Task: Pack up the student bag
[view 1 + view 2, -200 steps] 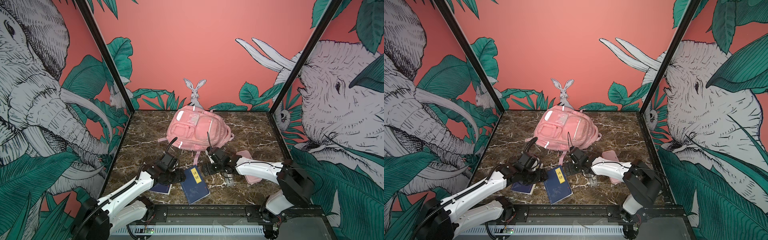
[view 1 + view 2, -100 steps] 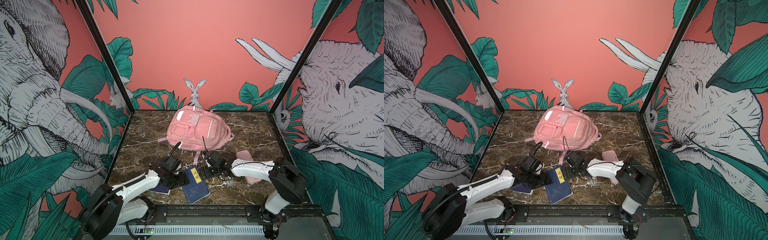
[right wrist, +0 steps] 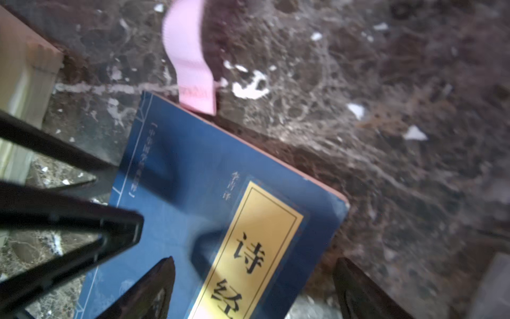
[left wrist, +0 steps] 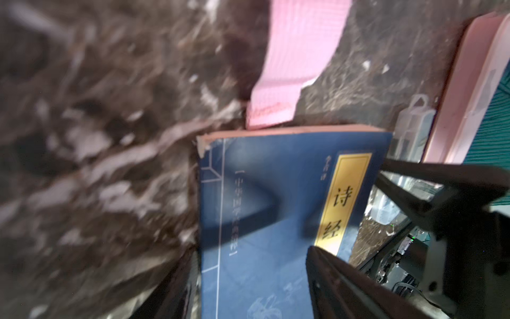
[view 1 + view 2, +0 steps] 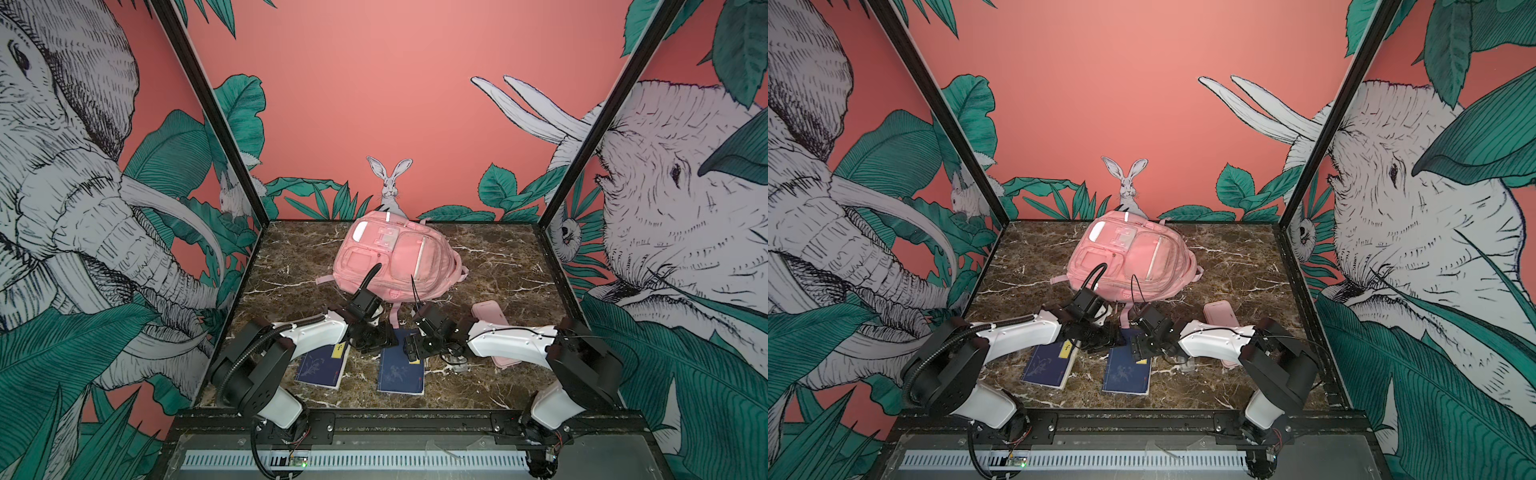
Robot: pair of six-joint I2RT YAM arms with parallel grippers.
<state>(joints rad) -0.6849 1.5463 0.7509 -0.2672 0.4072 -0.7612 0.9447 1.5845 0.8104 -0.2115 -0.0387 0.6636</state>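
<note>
The student bag is a pink backpack lying front up at the back middle of the table. One pink strap ends at the far edge of a blue book with a yellow label. My left gripper is open, with its jaws straddling that book's left part. Facing it, my right gripper is open over the book's labelled right edge.
A second blue book lies at the front left, partly under the left arm. A flat pink pencil case and a small clear box lie under the right arm.
Both grippers have closed in over the middle blue book, the left moving right and the right coming toward the front. Their jaws have narrowed a little. The book now lies squarer to the front edge.
</note>
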